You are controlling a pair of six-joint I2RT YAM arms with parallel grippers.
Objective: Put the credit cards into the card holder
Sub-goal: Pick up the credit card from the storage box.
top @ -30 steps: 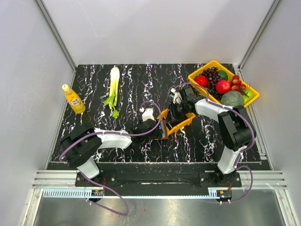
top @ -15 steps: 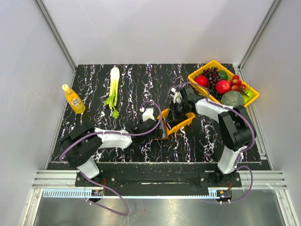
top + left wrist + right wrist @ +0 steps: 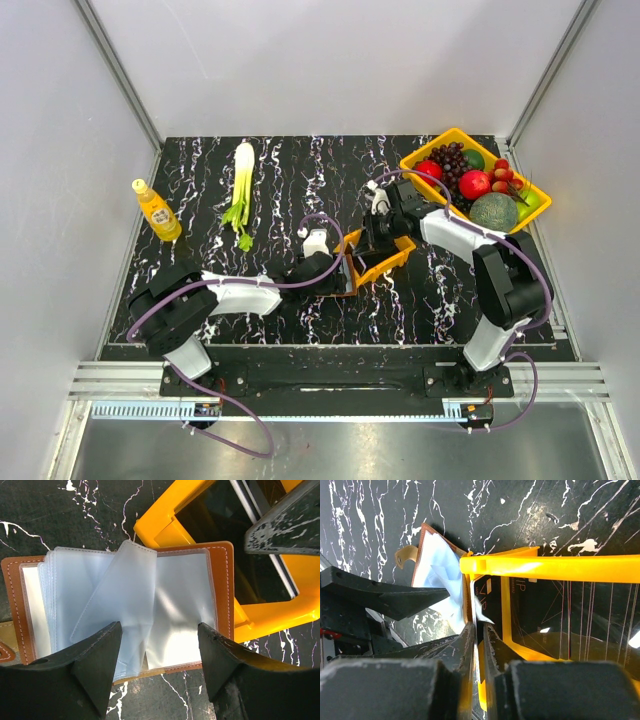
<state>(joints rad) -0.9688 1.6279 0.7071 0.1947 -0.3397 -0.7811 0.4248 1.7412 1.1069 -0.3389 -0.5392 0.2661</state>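
Right gripper (image 3: 372,243) reaches down into the orange bin (image 3: 393,256) in the overhead view, with the left gripper (image 3: 337,272) just beside it on the near-left. From up here I cannot tell whether either is closed. From the left wrist, the left gripper's jaws stand wide apart and hold nothing. They hover over the card holder (image 3: 175,605), which lies open on the surface directly beneath them, its clear sleeves (image 3: 117,590) fanned loose and its far edge touching the bin. A dark credit card (image 3: 220,550) leans inside the bin beyond. From the right wrist, the right gripper's fingers are almost together, apparently pinching that card's thin edge, with the holder just to their left past the bin wall. Lifting well likely means rising straight until the card clears the rim. The card should then meet one sleeve mouth flat and square while the left gripper pins the holder.
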